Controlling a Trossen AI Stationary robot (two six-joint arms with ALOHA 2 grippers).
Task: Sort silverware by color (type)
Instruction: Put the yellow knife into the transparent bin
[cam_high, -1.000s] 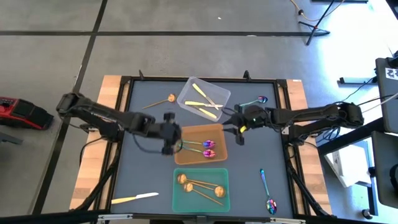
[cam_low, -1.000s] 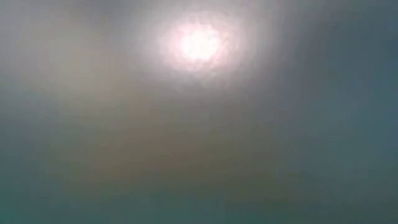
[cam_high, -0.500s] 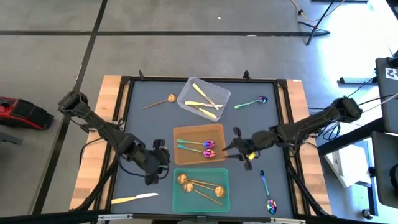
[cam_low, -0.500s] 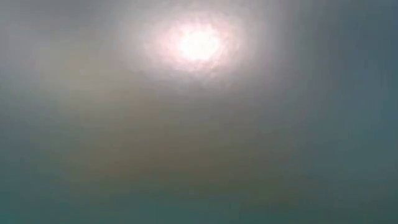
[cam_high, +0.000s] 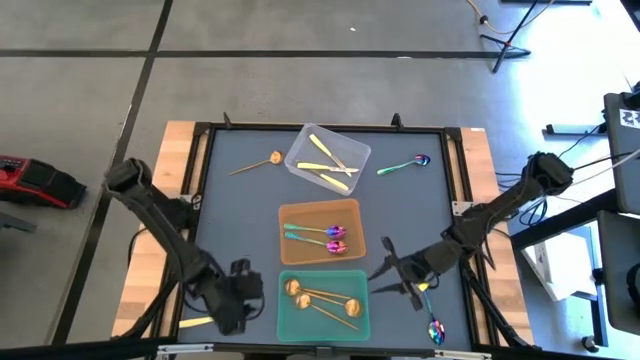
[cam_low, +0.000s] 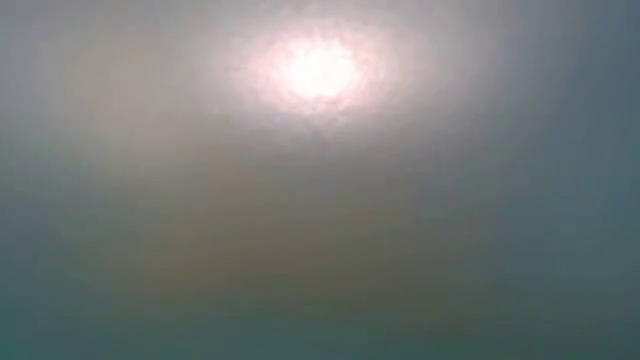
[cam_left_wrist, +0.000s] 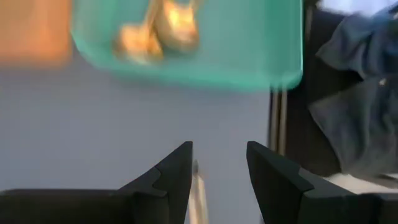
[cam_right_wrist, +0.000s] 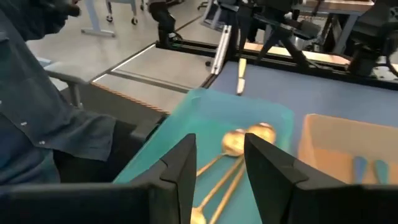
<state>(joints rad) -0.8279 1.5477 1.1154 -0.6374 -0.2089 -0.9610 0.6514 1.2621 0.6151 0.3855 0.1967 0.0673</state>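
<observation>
Dark table (cam_high: 240, 210) carries three bins. Left tool (cam_left_wrist: 219, 163), fingers parted and empty, hovers over a yellow knife (cam_left_wrist: 199, 198) lying between them; lower squarely, close on the handle. Right tool (cam_right_wrist: 219, 158), parted, empty, sits beside the rainbow spoon (cam_high: 430, 310).

Pale gold knives (cam_high: 332, 164) piled in clear bin, 2 rainbow spoons (cam_high: 322, 237) in orange bin, 3 copper spoons (cam_high: 322, 298) in green bin, loose on mat: copper spoon (cam_high: 256, 164) far-left, rainbow spoon (cam_high: 404, 164) far-right, rainbow spoon (cam_high: 431, 313) near-right, gold knife (cam_high: 197, 322) near-left, partly hidden.
</observation>
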